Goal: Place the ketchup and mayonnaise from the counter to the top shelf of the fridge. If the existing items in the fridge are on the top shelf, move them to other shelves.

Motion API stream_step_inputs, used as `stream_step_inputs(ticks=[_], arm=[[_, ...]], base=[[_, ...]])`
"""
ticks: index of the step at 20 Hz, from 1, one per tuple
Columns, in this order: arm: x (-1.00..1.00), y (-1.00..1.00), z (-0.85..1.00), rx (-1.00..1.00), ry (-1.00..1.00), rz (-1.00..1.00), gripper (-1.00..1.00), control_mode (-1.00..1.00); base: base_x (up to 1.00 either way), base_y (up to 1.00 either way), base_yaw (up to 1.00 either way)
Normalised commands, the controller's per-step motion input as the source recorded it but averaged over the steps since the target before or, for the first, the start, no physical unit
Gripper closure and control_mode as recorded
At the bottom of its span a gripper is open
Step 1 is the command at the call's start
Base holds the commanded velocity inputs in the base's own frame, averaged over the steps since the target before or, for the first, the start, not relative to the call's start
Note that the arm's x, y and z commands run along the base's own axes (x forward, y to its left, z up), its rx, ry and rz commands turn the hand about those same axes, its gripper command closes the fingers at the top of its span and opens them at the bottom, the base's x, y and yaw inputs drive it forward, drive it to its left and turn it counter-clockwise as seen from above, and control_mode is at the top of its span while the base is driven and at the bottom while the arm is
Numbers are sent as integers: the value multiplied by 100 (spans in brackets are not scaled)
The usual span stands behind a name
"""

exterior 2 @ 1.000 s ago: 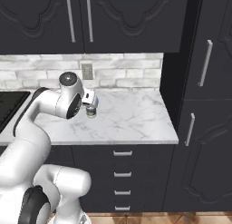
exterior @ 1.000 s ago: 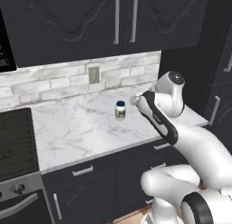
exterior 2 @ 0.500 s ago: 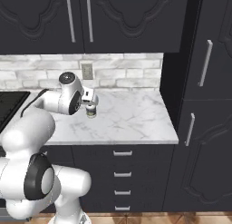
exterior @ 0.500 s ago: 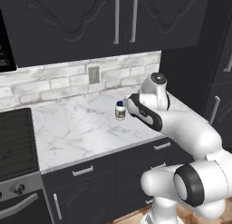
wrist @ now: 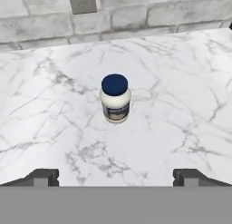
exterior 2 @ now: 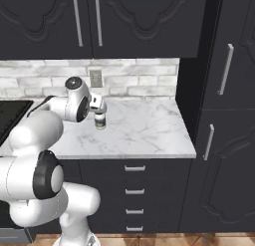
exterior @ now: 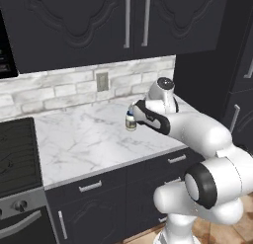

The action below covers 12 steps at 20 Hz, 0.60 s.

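Counter point(exterior: 89, 144): white marble slab with grey veins; front edge runs above dark drawer fronts with silver handles; right end meets a tall dark cabinet point(exterior 2: 224, 115); left end meets the stove point(exterior: 15, 159).
Open room: bare marble on all sides of the jar — wide toward the stove and toward the front edge, narrower toward the brick backsplash point(wrist: 149, 14).
Wall: a grey outlet plate point(wrist: 82, 1) is set in the backsplash, behind the jar.
Mayonnaise point(wrist: 115, 98): squat white jar, dark blue lid on, dark label; upright on the counter, well back from the front edge; contents hidden.
Arm: rises from the base and bends over the counter, forearm level, hand turned toward the jar.
Gripper point(wrist: 116, 177): jaws spread wide and empty — the two dark fingertips point(wrist: 43, 177) stand far apart at the bottom of the hand view, with the jar centred between them but farther off, not touched.
Base views: the hand sits just beside the jar, partly covering it.
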Motion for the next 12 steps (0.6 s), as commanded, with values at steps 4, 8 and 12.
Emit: stream_step_inputs(ticks=[4, 8, 12], arm=[[18, 3, -14, 0, 0, 0, -100, -100], [11, 1, -30, 0, 1, 0, -100, -100], [14, 4, -25, 0, 1, 0, -100, -100]], base=[[0, 0, 0], [0, 0, 0], [0, 0, 0]])
